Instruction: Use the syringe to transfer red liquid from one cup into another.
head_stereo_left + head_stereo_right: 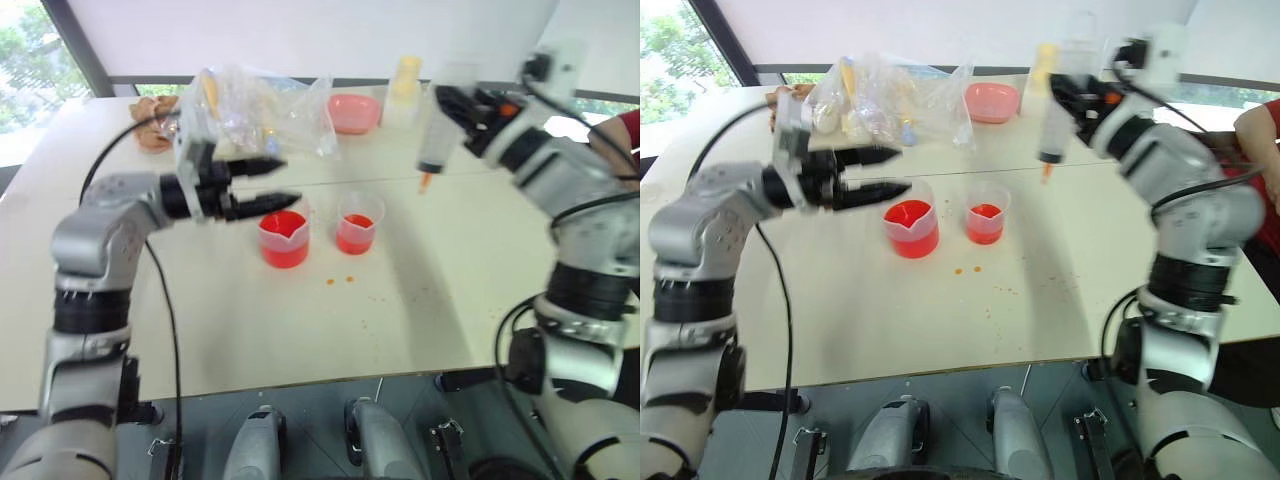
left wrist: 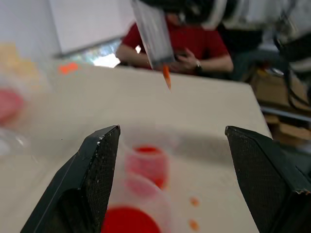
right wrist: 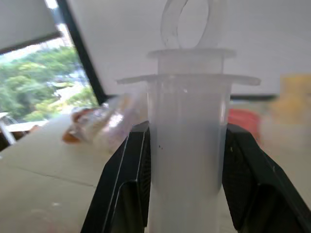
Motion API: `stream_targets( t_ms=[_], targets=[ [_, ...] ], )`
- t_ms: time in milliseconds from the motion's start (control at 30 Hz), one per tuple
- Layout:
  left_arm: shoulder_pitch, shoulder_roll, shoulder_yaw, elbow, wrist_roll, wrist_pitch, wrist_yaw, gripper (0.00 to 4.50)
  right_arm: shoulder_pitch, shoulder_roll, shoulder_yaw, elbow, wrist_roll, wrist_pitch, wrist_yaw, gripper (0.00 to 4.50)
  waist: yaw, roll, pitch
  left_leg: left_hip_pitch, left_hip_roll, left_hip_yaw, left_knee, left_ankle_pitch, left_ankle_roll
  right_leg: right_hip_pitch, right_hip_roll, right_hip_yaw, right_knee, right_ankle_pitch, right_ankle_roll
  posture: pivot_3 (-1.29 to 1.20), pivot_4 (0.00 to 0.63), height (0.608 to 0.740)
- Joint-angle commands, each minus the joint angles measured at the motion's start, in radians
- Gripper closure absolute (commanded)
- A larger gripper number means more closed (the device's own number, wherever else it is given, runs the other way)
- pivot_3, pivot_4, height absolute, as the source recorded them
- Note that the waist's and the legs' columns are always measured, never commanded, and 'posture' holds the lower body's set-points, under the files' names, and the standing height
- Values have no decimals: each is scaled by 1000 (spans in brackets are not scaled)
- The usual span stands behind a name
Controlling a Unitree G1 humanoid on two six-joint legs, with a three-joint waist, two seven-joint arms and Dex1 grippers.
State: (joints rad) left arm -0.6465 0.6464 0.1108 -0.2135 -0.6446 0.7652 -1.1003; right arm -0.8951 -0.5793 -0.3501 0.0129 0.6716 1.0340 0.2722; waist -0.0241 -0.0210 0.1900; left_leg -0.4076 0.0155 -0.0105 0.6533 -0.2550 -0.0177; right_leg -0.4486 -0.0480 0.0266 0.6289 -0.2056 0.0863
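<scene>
The syringe (image 1: pixel 434 140) hangs upright with its orange tip down, high above the table and to the right of both cups. My right gripper (image 1: pixel 458 106) is shut on its clear barrel (image 3: pixel 187 145). The wider spouted beaker (image 1: pixel 284 238) and the smaller cup (image 1: pixel 356 222) stand side by side at mid-table, each holding red liquid (image 1: pixel 283 226). My left gripper (image 1: pixel 288 180) points level toward the right, just above and left of the beaker. Its fingers (image 2: pixel 99 170) stand wide open with nothing between them.
Small orange drops (image 1: pixel 340 281) lie on the white table (image 1: pixel 300 340) in front of the cups. At the back sit a crumpled clear plastic bag (image 1: pixel 260 110), a pink dish (image 1: pixel 353 112) and a yellow-capped bottle (image 1: pixel 403 90). A person in red (image 2: pixel 194 41) sits at the right.
</scene>
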Motion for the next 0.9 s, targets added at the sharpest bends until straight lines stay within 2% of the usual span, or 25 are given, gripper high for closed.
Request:
stream_targets(
  t_ms=[33, 100, 200, 500, 567, 600, 700, 733, 900],
  targets=[
    [80, 26, 36, -245, -122, 89, 64, 878, -25, -52, 11, 110, 6, 162, 11, 3102, 4, 0, 0, 0, 0, 0, 0, 0, 0, 0, 1, 0, 0, 0, 0, 0, 150, 740],
    [201, 49, 16, -362, -108, 80, 95, 878, -10, -75, 41, 190, -12, 234, 32, 3102, 3, 1, 0, 4, 0, 1, 0, 0, 0, 3, 2, 2, -1, 0, 0, 0, 150, 740],
    [325, 33, -38, -419, -40, 27, 163, 878, 0, -45, 81, 287, -12, 296, 72, 3102, 4, 1, 0, 9, 0, 3, -3, 0, 0, 6, 2, 3, 0, -1, -2, 0, 150, 740],
    [483, 27, -107, -428, 50, -72, 234, 878, -34, -24, 228, 497, -133, 242, 178, 3102, 5, 1, 0, 12, 0, 4, -1, 0, 0, 9, 4, 5, -1, -1, -2, 0, 150, 740],
    [496, 32, -113, -424, 63, -89, 238, 816, -41, -28, 250, 520, -162, 223, 195, 2079, 4, 0, -1, 13, 0, 4, -1, 0, 0, 10, 4, 5, -2, -2, -3, 0, 150, 740],
    [497, 31, -112, -423, 63, -93, 242, 816, -43, -30, 255, 527, -170, 218, 205, 1763, 6, 0, -1, 14, 0, 4, -1, 0, 0, 11, 4, 5, -2, -2, -4, 0, 150, 740],
    [497, 27, -113, -420, 60, -99, 249, 816, -48, -30, 256, 536, -185, 216, 225, 188, 5, 0, -1, 14, 0, 4, -1, 0, 0, 12, 4, 5, -2, -2, -4, 0, 150, 740],
    [494, 24, -113, -419, 59, -99, 253, 816, -46, -32, 254, 531, -188, 218, 229, 77, 4, 0, -1, 15, 0, 4, -2, 0, 0, 12, 4, 5, -2, -2, -4, 0, 150, 740],
    [468, -1, -62, -391, 20, -82, 294, 816, -10, -75, 254, 395, -171, 237, 292, 77, 7, 1, 0, 15, 0, 4, -2, 0, 0, 13, 3, 5, -2, -3, -3, 0, 150, 740]
  ],
)
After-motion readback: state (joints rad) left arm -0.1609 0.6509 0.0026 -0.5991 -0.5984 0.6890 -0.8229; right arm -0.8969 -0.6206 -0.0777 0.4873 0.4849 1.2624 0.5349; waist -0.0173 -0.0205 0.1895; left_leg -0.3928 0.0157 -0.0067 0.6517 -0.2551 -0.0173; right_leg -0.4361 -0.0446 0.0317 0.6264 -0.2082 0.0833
